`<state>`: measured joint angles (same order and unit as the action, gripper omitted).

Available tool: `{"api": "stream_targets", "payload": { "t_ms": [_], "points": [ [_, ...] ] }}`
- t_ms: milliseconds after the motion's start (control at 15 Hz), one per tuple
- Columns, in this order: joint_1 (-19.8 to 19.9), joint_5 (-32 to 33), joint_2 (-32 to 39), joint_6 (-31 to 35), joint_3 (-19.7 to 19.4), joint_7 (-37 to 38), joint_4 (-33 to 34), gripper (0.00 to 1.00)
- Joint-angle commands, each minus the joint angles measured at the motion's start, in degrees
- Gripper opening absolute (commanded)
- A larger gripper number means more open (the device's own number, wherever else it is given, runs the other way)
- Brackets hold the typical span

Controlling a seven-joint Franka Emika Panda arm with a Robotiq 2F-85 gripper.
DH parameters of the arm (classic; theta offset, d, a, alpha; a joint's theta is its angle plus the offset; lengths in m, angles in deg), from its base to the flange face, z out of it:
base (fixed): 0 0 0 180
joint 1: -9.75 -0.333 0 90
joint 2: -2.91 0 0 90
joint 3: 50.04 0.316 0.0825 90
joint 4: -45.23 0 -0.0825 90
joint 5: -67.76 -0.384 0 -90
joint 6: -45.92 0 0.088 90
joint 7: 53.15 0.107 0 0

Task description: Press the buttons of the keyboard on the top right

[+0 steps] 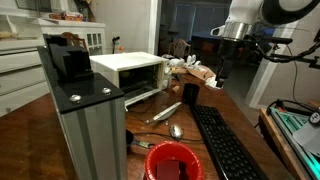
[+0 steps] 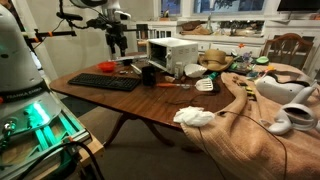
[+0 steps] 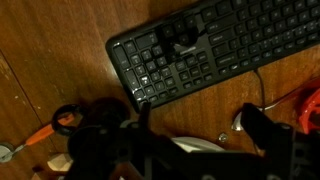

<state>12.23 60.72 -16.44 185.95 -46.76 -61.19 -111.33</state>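
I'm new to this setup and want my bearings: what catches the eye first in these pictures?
The long black keyboard on the wooden table stands out first, with the open gripper hanging above it, clear of the keys. Beyond it stands a white oven. In an exterior view, a red container sits beside the keyboard.

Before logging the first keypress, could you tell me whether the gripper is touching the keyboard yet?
Apart. In an exterior view the gripper hangs well above the keyboard, with a clear gap between them.
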Motion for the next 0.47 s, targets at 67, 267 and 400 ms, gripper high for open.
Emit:
{"api": "stream_targets", "payload": {
  "t_ms": [67,267,400],
  "points": [
    [-1.6,0.5,-7.0,-9.4,-1.0,6.5,-0.2,1.0],
    [-2.0,0.8,-5.6,-7.8,-1.7,5.4,0.4,1.0],
    [-2.0,0.8,-6.1,-7.9,-1.6,5.8,0.3,1.0]
  ]
}}
